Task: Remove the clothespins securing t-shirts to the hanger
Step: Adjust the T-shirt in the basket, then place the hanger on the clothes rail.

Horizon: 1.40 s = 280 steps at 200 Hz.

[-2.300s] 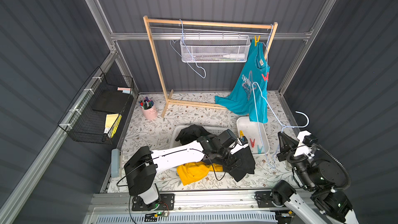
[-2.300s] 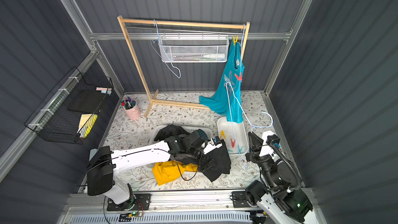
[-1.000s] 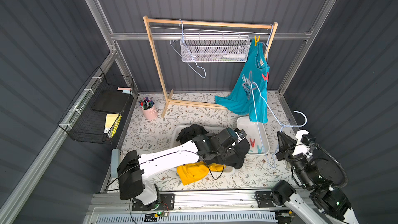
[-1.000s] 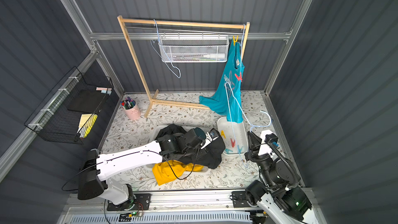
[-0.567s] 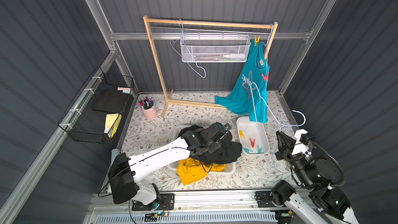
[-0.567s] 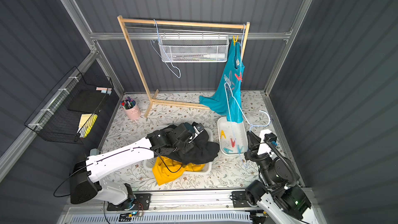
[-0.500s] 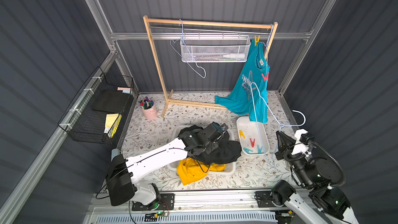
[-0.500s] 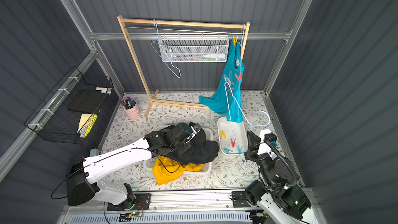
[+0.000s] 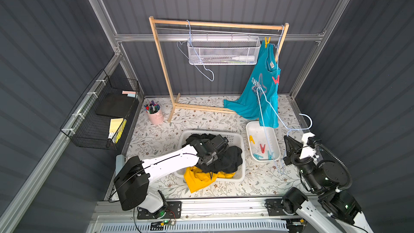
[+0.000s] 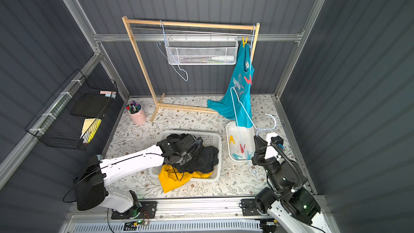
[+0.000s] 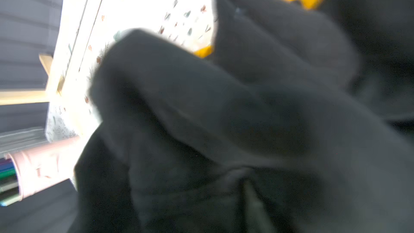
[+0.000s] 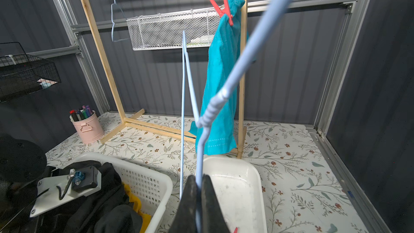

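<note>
A teal t-shirt point(image 9: 261, 95) hangs at the rack's right end, pinned by a yellow clothespin point(image 9: 267, 41) and a red clothespin point(image 9: 276, 80). Several more clothespins lie in the white tray point(image 9: 248, 128). My right gripper point(image 9: 287, 139) is beside that tray, shut on a bare light-blue hanger point(image 12: 226, 90). In the white basket point(image 9: 241, 138), a black t-shirt point(image 9: 228, 160) lies over a mustard-yellow t-shirt point(image 9: 199, 179). My left gripper point(image 9: 216, 150) sits low in the basket against the black cloth. That cloth fills the blurred left wrist view and hides the jaws.
The wooden rack point(image 9: 161, 63) stands at the back with another empty hanger point(image 9: 197, 59) on its rail and a white mesh basket on the wall behind it. A pink pen cup point(image 9: 154, 115) sits by the rack's foot. A black wire shelf point(image 9: 100, 113) hangs on the left wall.
My left arm swung left and carried the black t-shirt from beside the tray into the basket, where it now lies. The right arm and its hanger shifted slightly left.
</note>
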Motion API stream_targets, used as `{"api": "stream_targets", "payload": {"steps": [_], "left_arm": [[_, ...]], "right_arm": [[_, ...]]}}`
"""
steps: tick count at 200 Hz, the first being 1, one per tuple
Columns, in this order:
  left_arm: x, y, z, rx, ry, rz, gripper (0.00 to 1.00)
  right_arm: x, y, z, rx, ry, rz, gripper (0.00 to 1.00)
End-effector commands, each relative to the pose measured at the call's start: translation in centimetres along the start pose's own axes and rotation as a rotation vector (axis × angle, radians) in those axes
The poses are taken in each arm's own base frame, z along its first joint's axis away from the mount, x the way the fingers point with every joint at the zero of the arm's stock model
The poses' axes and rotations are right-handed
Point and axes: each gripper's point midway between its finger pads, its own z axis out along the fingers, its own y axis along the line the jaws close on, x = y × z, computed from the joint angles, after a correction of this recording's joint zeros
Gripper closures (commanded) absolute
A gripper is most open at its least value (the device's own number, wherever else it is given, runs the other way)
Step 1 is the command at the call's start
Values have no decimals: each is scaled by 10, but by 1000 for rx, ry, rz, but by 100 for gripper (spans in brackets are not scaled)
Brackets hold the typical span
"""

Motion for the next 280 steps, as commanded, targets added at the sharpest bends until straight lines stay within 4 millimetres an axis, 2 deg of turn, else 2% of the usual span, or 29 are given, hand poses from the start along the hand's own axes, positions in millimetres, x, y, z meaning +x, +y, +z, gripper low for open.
{"api": "stream_targets", "payload": {"steps": [1, 7, 16, 27, 51, 79, 109, 131, 141, 166, 187, 233, 259, 280], "left_arm": [[4, 2, -5, 11, 10, 8, 24], [1, 2, -8, 21, -2, 6, 22], [-4, 2, -13, 41, -18, -1, 10], [-20, 7, -23, 43, -63, -37, 1], [-35, 16, -38, 41, -121, -77, 0], [-39, 16, -57, 88, -189, -113, 0], [-49, 30, -85, 80, -292, -131, 0], [-65, 32, -107, 117, -407, -162, 0], [-74, 21, -115, 165, -454, -166, 0], [-97, -29, -126, 330, -541, -109, 0], [-110, -49, -129, 441, -571, -124, 0], [-143, -74, -164, 691, -746, -216, 1], [-154, -78, -178, 790, -819, -306, 10], [-159, -80, -178, 833, -857, -372, 17]], "right_arm": [[-7, 7, 4, -33, -27, 21, 100], [-7, 9, 5, -42, -23, 20, 100], [-6, 11, 7, -50, -17, 27, 100], [-7, 15, 9, -66, -10, 35, 100], [-6, 22, 16, -91, 4, 31, 100], [-4, 28, 27, -105, 14, 60, 100], [-7, 37, 41, -125, 32, 73, 100], [-8, 41, 51, -127, 38, 80, 100], [-10, 43, 56, -128, 34, 88, 100], [-15, 46, 69, -122, 22, 131, 100], [-18, 49, 77, -121, 17, 152, 100], [-22, 45, 87, -81, -2, 189, 100], [-24, 37, 88, -40, -21, 206, 100], [-27, 34, 87, -25, -40, 217, 100]]}}
